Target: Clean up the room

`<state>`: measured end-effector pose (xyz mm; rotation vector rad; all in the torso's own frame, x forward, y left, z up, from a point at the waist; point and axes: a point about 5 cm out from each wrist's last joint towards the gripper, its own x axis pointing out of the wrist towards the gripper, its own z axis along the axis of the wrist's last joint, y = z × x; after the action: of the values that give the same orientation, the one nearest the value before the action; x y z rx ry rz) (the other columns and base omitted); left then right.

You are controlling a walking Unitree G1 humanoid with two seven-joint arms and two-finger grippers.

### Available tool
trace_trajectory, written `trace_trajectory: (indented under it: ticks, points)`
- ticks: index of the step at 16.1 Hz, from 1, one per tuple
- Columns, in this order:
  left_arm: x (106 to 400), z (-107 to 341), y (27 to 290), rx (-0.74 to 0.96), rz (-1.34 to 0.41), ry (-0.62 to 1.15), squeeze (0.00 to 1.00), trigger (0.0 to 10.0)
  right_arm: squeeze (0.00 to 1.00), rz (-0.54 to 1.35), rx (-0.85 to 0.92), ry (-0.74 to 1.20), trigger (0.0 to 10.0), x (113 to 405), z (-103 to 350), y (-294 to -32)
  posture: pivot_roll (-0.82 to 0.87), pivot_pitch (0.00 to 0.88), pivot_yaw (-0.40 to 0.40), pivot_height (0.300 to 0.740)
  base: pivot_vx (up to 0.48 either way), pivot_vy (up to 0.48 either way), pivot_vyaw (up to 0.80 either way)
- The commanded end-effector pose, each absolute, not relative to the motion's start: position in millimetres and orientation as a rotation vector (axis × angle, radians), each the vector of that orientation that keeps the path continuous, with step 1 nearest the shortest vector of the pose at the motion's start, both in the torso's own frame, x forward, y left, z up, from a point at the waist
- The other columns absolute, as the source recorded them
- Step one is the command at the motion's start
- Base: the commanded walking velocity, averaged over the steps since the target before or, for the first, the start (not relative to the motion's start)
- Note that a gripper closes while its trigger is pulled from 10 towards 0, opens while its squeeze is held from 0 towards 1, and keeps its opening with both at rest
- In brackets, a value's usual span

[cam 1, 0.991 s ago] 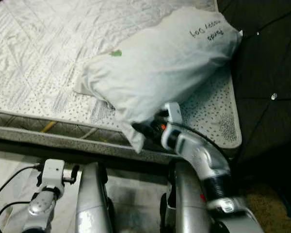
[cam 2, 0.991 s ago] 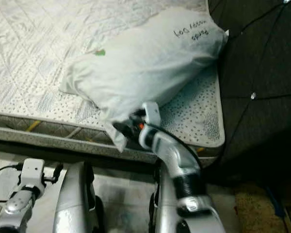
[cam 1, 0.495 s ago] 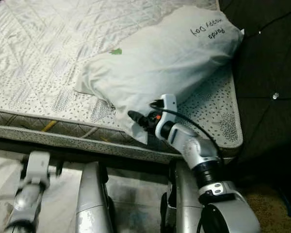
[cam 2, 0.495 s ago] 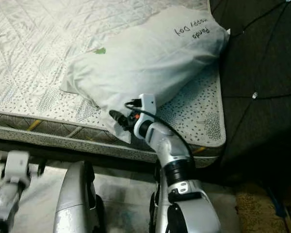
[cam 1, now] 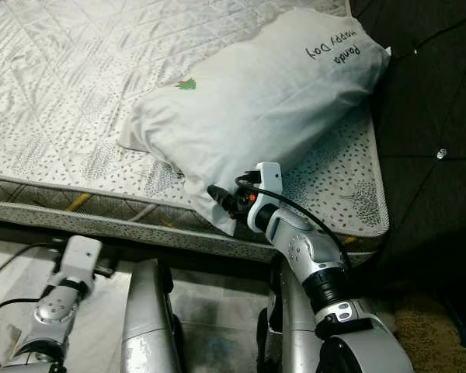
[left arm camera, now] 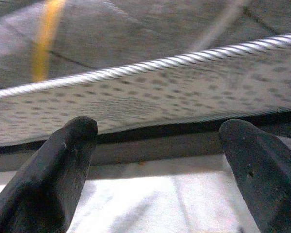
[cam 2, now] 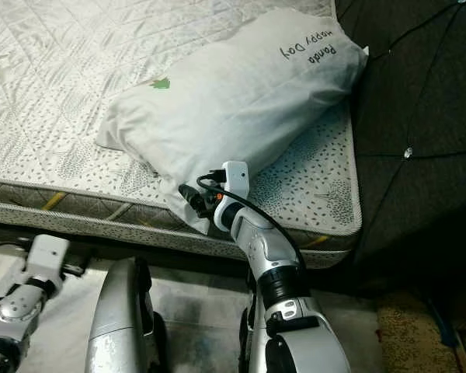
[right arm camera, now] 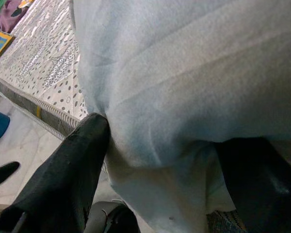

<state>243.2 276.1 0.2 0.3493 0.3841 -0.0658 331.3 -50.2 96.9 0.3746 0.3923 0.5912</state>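
A big white pillow [cam 1: 256, 101] with handwriting near its far end lies askew on the patterned mattress [cam 1: 62, 93], its near corner hanging over the bed's front edge. My right gripper [cam 1: 217, 196] is at that hanging corner. In the right wrist view the gripper [right arm camera: 169, 141] is open, its black fingers [right arm camera: 82, 155] spread wide with the pillow's cloth [right arm camera: 184, 73] bulging between them. My left gripper [left arm camera: 160, 131] is open, low by the floor at the left, facing the mattress's corded side edge [left arm camera: 150, 92].
A dark tufted headboard or panel [cam 1: 435, 116] stands right of the bed. My silver legs [cam 1: 147, 318] stand on pale floor tiles [cam 1: 210, 311] close to the bed frame. A cable [cam 1: 8, 303] trails from the left arm.
My right arm has folded in closer to the bed while its gripper stayed at the pillow's hanging corner. The left arm swung briefly and has come back up a little.
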Motion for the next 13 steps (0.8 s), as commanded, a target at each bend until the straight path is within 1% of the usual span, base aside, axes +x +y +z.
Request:
trace_trajectory:
  ticks: [1, 2, 3, 4, 5, 6, 7, 8, 9, 13]
  points:
    - [237.9, -6.4, 274.2, 0.343, -0.112, 0.435, 0.0, 10.0, 0.0, 0.557, 0.394, 0.417, 10.0, 329.7, 90.5, -51.6, 0.13, 0.179, -0.019, 0.537, 0.0, 0.0, 0.0]
    - [237.1, -7.9, 271.5, 0.32, -0.159, 0.448, 0.0, 10.0, 0.0, 0.549, 0.399, 0.418, 10.0, 329.9, 90.6, -47.2, 0.13, 0.178, -0.02, 0.537, 0.0, 0.0, 0.0]
    - [238.0, -8.1, 270.7, 0.342, -0.181, 0.462, 0.0, 10.0, 0.0, 0.514, 0.426, 0.386, 4.3, 332.2, 95.5, -41.3, 0.13, 0.178, -0.025, 0.537, 0.0, 0.0, 0.0]
    - [239.8, -7.5, 272.4, 0.339, -0.172, 0.476, 0.0, 10.0, 0.0, 0.463, 0.486, 0.335, 0.0, 336.0, 104.6, -34.6, 0.13, 0.179, -0.026, 0.537, 0.0, 0.0, 0.0]
    - [237.5, -8.3, 269.8, 0.338, -0.187, 0.456, 0.0, 10.0, 0.0, 0.463, 0.5, 0.336, 0.0, 336.3, 106.2, -32.0, 0.14, 0.179, -0.027, 0.537, 0.0, 0.0, 0.0]
    - [216.4, -11.3, 247.1, 0.334, -0.316, 0.286, 0.0, 10.0, 0.0, 0.458, 0.554, 0.349, 0.0, 337.6, 111.2, -22.6, 0.13, 0.178, -0.029, 0.537, 0.0, 0.0, 0.0]
    - [213.3, -11.2, 243.3, 0.329, -0.338, 0.259, 0.0, 10.0, 0.0, 0.456, 0.582, 0.356, 0.0, 338.4, 113.5, -19.4, 0.13, 0.178, -0.029, 0.537, 0.0, 0.0, 0.0]
    - [212.7, -11.8, 242.1, 0.317, -0.349, 0.26, 0.0, 10.0, 0.0, 0.45, 0.589, 0.36, 0.0, 339.0, 114.3, -18.3, 0.12, 0.176, -0.03, 0.537, 0.0, 0.0, 0.0]
    - [211.7, -12.9, 237.3, 0.286, -0.411, 0.266, 0.0, 10.0, 0.0, 0.432, 0.602, 0.36, 0.0, 340.9, 115.9, -17.0, 0.12, 0.176, -0.031, 0.537, 0.0, 0.0, 0.0]
    - [210.6, -10.7, 236.3, 0.307, -0.431, 0.237, 0.0, 10.0, 0.0, 0.399, 0.607, 0.372, 0.0, 344.0, 113.3, -22.6, 0.11, 0.174, -0.034, 0.537, 0.0, 0.0, 0.0]
